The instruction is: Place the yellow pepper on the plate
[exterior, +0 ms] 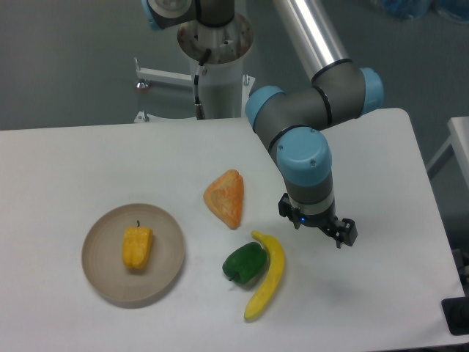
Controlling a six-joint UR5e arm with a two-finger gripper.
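Nearest the camera, the banana (266, 277) lay curved on the white surface (88, 165), its upper end just beside the green pepper (244, 262), the two touching or nearly so. To the left, the plate (167, 273) held the yellow pepper (137, 246), which lay near the plate's middle with its dark stem pointing away; judged from that, the placing looked done and nothing more needed carrying. Right of the banana, the gripper (317, 226) hung above bare surface with nothing between its fingers; they appeared spread apart, though the view was small. That position, well apart from the plate, suited an arm with no further work over the food. Farther back, an orange wedge (226, 197) rested alone between plate and arm.
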